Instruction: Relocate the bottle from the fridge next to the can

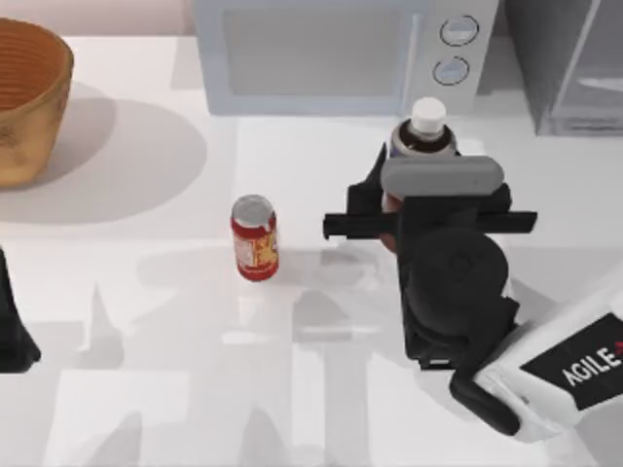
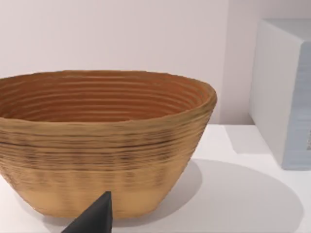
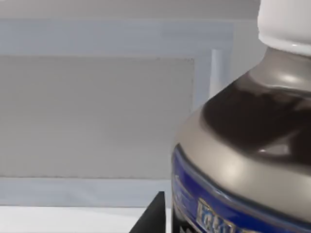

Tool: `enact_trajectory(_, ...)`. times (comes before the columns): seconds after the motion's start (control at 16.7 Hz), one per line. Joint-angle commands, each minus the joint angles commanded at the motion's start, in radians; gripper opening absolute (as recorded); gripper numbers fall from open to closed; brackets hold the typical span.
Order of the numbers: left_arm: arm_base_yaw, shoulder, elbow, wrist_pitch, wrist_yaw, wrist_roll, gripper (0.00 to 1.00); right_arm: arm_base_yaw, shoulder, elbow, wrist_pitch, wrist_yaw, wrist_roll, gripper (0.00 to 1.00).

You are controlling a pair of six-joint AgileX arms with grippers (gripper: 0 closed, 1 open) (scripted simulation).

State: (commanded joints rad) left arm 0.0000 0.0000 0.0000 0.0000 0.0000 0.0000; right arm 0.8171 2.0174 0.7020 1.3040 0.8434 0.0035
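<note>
The bottle (image 1: 425,136) of dark reddish-brown drink with a white cap stands out in front of the microwave, to the right of the can. My right gripper (image 1: 399,199) is shut on its body below the neck. Up close, the bottle (image 3: 243,145) shows its grey-and-blue label, with one dark fingertip (image 3: 153,216) beside it. The red can (image 1: 255,236) with a silver top stands upright near the table's middle, a hand's width left of the gripper. The fridge (image 1: 574,58), a grey cabinet with a glass door, sits at the back right. My left arm (image 1: 12,331) is parked at the left edge.
A light-grey microwave (image 1: 341,49) with two knobs stands at the back centre, just behind the bottle. A woven basket (image 1: 24,97) sits at the back left, and the same basket (image 2: 97,141) looms close in the left wrist view, where a dark fingertip (image 2: 97,216) pokes in.
</note>
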Motion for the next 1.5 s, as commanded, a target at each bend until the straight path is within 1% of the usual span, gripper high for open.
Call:
enact_trajectory(0.66, 0.0, 0.0, 0.0, 0.0, 0.0, 0.0, 1.0, 0.0, 0.0, 0.0, 0.0, 0.0, 0.0, 0.98)
enact_trajectory(0.72, 0.0, 0.0, 0.0, 0.0, 0.0, 0.0, 1.0, 0.0, 0.0, 0.0, 0.0, 0.0, 0.0, 1.0)
enact_trajectory(1.26, 0.0, 0.0, 0.0, 0.0, 0.0, 0.0, 1.0, 0.002, -0.002, -0.003, 0.002, 0.003, 0.0, 1.0)
enact_trajectory(1.5, 0.0, 0.0, 0.0, 0.0, 0.0, 0.0, 1.0, 0.057, -0.034, -0.066, 0.029, 0.057, 0.002, 1.0)
